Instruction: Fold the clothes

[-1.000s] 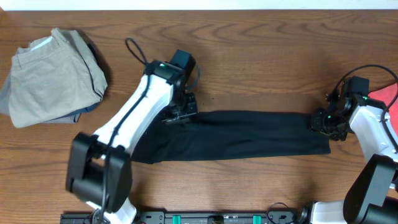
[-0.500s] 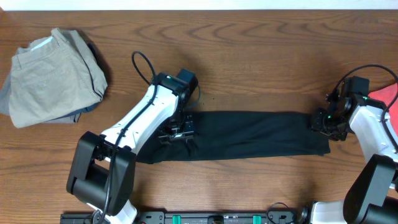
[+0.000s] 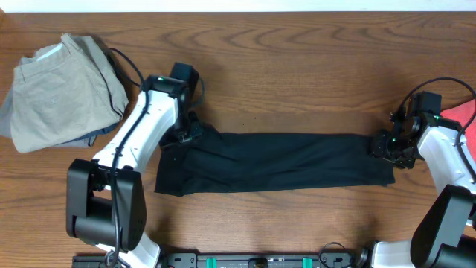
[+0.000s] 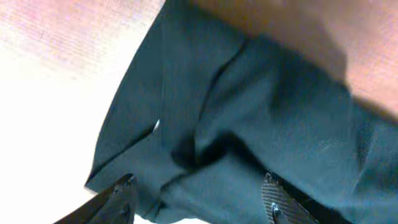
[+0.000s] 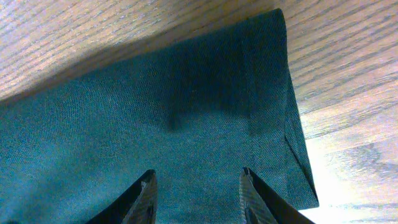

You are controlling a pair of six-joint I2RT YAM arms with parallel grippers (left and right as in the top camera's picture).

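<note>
Shirt [image 3: 282, 162] stretched, jaws apart

Overhead: your black shirt lies stretched across the table [image 3: 297, 59], left gripper [image 3: 186, 135] and right gripper [image 3: 390, 147] at its ends, probably to hold it straight. Left wrist: jaws open above rumpled cloth. Right wrist: open over flat hem.

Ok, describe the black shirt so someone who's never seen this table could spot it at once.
On the wooden table, look across the middle: the black shirt lies as a long flat band running left to right. It is the only black cloth; the beige trousers sit bunched at the far left and a red cloth peeks in at the right edge.
</note>
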